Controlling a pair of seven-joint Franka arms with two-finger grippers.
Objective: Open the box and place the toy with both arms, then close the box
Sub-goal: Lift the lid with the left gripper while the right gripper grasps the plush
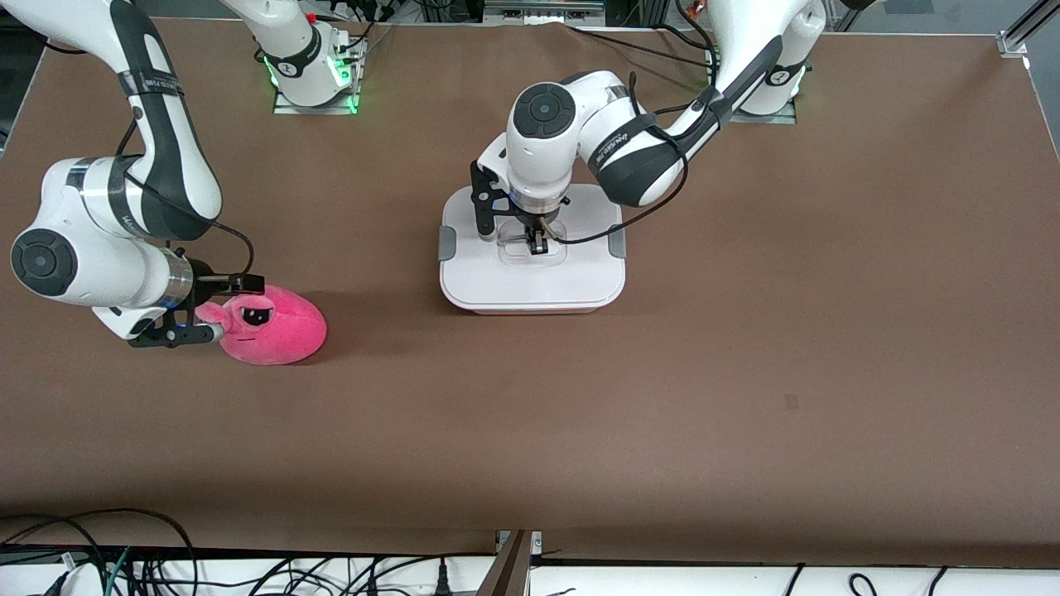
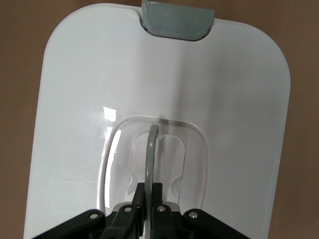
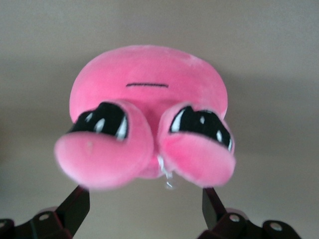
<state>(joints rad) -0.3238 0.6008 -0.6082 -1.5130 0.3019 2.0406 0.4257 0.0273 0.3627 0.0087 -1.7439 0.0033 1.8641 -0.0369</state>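
Observation:
The box (image 1: 530, 277) sits mid-table with its white lid (image 2: 75, 124) on and grey side clips (image 2: 177, 20) at its ends. My left gripper (image 1: 538, 242) is over the lid's middle, shut on the clear centre handle (image 2: 151, 149). The pink toy (image 1: 273, 324) lies on the table toward the right arm's end, its eyes facing my right gripper. My right gripper (image 1: 222, 308) is raised above the toy, open, its fingers (image 3: 75, 209) on either side of the eyes (image 3: 107, 119) and apart from the plush. The box's inside is hidden.
The brown table (image 1: 745, 348) spreads around both things. Cables (image 1: 124, 563) and a rail run along the edge nearest the front camera. The arm bases (image 1: 315, 74) stand at the edge farthest from it.

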